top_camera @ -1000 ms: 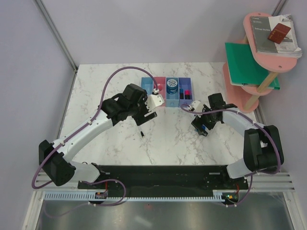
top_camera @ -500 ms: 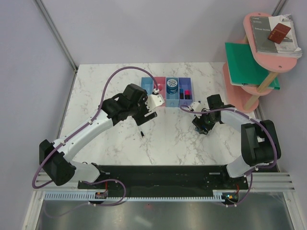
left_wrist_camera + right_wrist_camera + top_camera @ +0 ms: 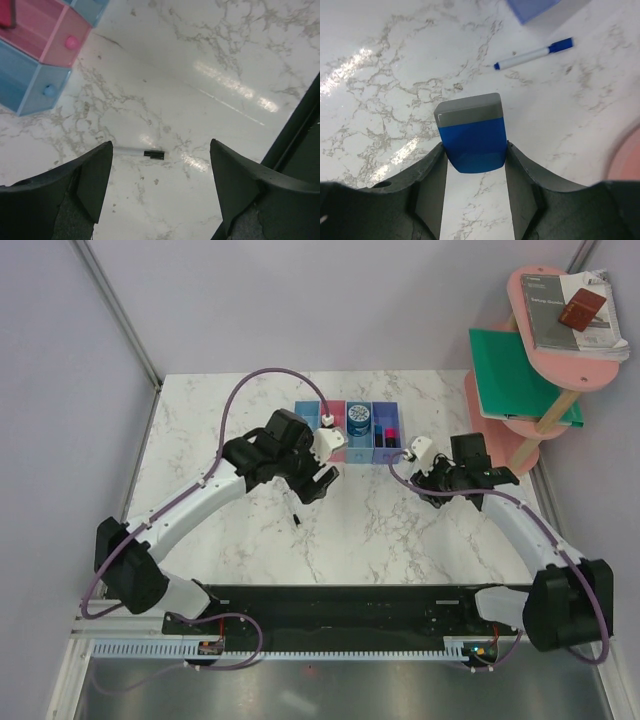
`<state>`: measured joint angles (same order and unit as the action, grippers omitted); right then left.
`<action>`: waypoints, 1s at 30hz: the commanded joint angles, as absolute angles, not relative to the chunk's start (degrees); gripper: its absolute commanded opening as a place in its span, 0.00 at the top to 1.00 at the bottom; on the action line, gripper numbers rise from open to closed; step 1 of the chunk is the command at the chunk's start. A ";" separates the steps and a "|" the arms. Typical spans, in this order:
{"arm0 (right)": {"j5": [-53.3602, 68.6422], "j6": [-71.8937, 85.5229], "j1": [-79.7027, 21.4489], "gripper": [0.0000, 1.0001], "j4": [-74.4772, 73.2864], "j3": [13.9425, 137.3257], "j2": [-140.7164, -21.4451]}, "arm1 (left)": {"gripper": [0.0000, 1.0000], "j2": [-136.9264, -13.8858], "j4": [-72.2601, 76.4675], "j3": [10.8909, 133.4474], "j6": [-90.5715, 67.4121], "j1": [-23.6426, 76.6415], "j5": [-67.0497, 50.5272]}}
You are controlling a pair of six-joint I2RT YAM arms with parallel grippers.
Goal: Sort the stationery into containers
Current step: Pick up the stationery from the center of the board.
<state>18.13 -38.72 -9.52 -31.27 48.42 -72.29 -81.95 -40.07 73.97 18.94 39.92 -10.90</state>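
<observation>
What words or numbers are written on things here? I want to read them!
None can be read.
On the grey book on the pink shelf: print, too small to read.
On the blue and grey eraser in the right gripper: no words show.
On the blue-capped marker: no words show.

L gripper (image 3: 161,148): pen (image 3: 140,152) lies on table (image 3: 225,60) below, betw. fingers, nearer L finger; bins (image 3: 35,55) ahead-left. R gripper (image 3: 475,146): block (image 3: 471,132) betw. fingers, touching both; marker (image 3: 534,53) on table ahead-right.
</observation>
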 commanded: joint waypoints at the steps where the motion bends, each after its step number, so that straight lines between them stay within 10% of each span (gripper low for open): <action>1: 20.21 -35.25 -10.28 0.52 -33.13 52.38 -64.70 | 0.16 -86.30 -36.74 79.45 9.68 39.64 -24.05; 16: 26.72 -28.74 -11.07 0.55 -35.33 63.98 -65.48 | 0.19 -100.62 -35.25 98.16 -4.03 35.25 -56.59; 30: 34.01 -26.10 -15.11 0.55 -34.98 68.99 -69.87 | 0.22 -105.12 -34.72 101.69 -5.45 35.51 -57.92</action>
